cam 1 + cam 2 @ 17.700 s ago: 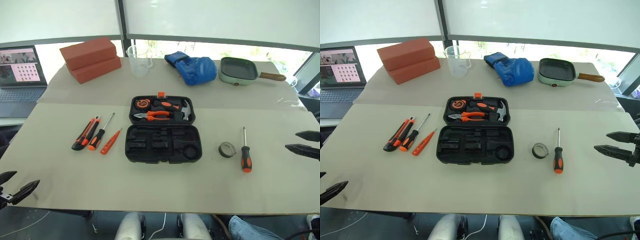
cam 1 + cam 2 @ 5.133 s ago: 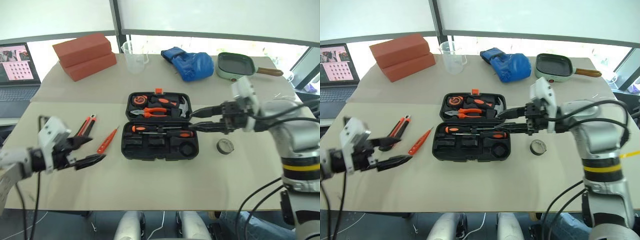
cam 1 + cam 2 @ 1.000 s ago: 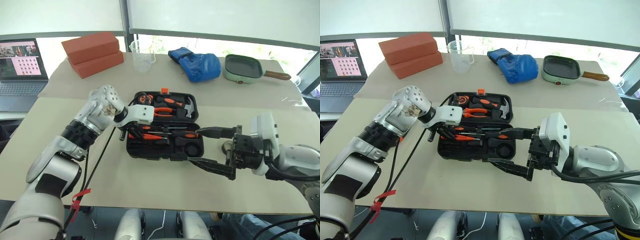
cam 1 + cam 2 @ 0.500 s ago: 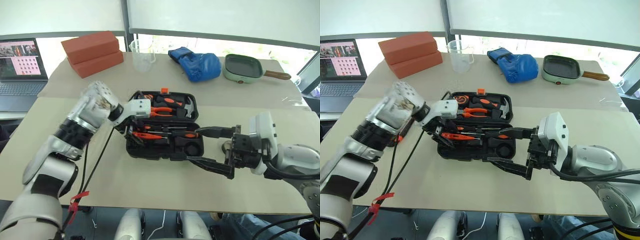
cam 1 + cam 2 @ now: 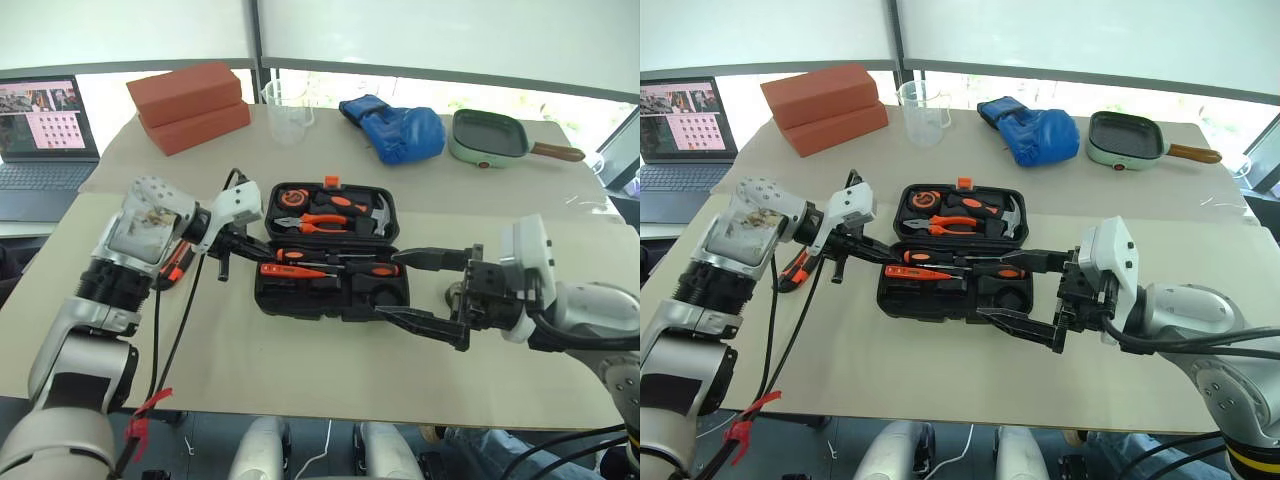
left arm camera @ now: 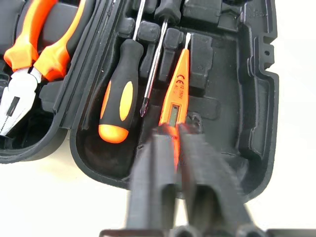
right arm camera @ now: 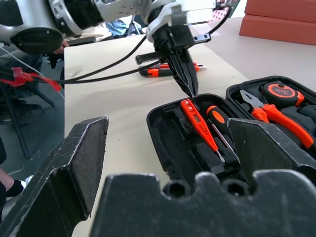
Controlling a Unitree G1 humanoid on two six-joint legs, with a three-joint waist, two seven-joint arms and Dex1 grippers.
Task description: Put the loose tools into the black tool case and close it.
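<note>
The black tool case [image 5: 330, 300] lies open at the table's centre. Its near half holds two orange-and-black screwdrivers [image 5: 300, 256] and the slim orange tester screwdriver [image 6: 177, 91], which lies loose beside them. My left gripper [image 6: 172, 132] is shut at the case's left rim, and its tips rest at the tester's handle end with nothing held. The utility knife [image 5: 795, 268] sits on the table left of the case, partly behind my left arm. Over the case's right end my right gripper [image 5: 385, 285] stands wide open and empty. Behind it peeks the tape roll [image 5: 455, 293].
The case's far half holds pliers [image 5: 315, 222], a hammer and a tape measure. Along the back stand red bricks [image 5: 190, 105], a clear beaker [image 5: 285, 110], a blue glove [image 5: 395, 130] and a green pan [image 5: 490, 138]. A laptop [image 5: 45, 140] sits far left. A black cable hangs from my left arm.
My left gripper let the tester screwdriver go into the case, drew back to the case's left edge and closed its fingers. The right gripper has stayed where it was.
</note>
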